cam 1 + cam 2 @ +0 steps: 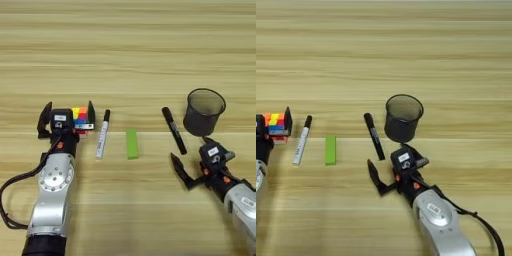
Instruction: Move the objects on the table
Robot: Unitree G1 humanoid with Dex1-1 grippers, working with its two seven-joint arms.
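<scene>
The objects lie in a row across the table (130,50). Farthest left is the puzzle cube (80,116), sitting between the spread fingers of the left gripper (67,119), which brackets it but has not lifted it. Just right of it lies the white marker (102,134), then the green bar (132,144), then the black marker (174,130). Right of that stands a black mesh cup (204,112), empty as far as can be seen. The right gripper (192,162) rests near the black marker, spread, holding nothing. By this reading, little is done: every object is still on the wood.
</scene>
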